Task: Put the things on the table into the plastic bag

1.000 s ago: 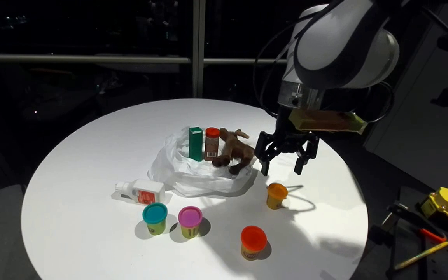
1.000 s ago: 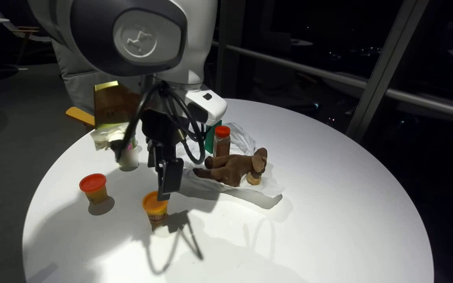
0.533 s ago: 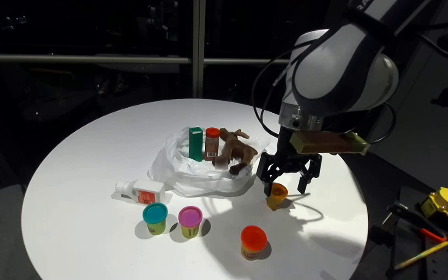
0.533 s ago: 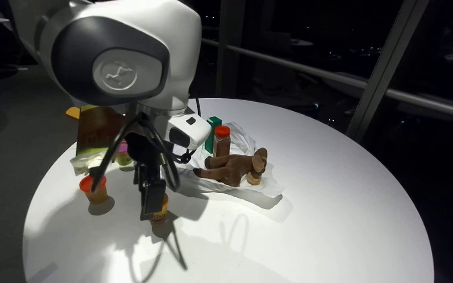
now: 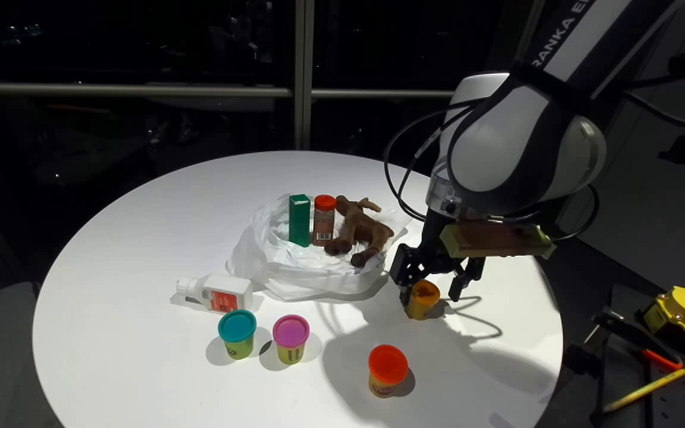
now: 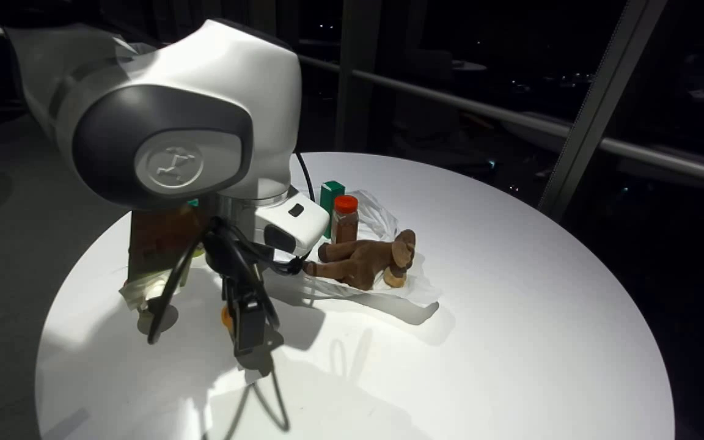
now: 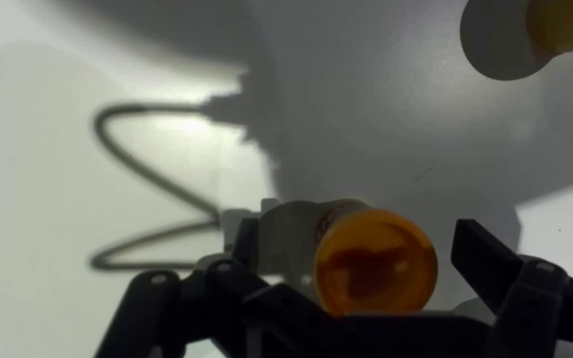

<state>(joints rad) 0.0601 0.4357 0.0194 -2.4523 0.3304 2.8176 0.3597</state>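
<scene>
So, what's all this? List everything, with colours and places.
Table: 1, white, centre
Plastic bag: 1, white, on the table
Carton: 1, green, upright on the bag
Red-topped jar: 1, brown, beside the carton
Toy animal: 1, brown, on the bag
Bottle: 1, white, beside the bag
Teal-lidded cup: 1, yellowish, near the bottle
Pink-lidded cup: 1, yellowish, beside the teal one
Red-lidded cup: 1, yellowish, farther from the bag
Orange-lidded cup: 1, yellowish, on the table
Button box: 1, yellow, beside the table
Pencil: 1, yellow, near that box
Windows: several, dark, background
Robot arm: 1, white and black, overhead
Gripper: 1, black, open around the orange-lidded cup
Block: 1, amber, by the gripper
</scene>
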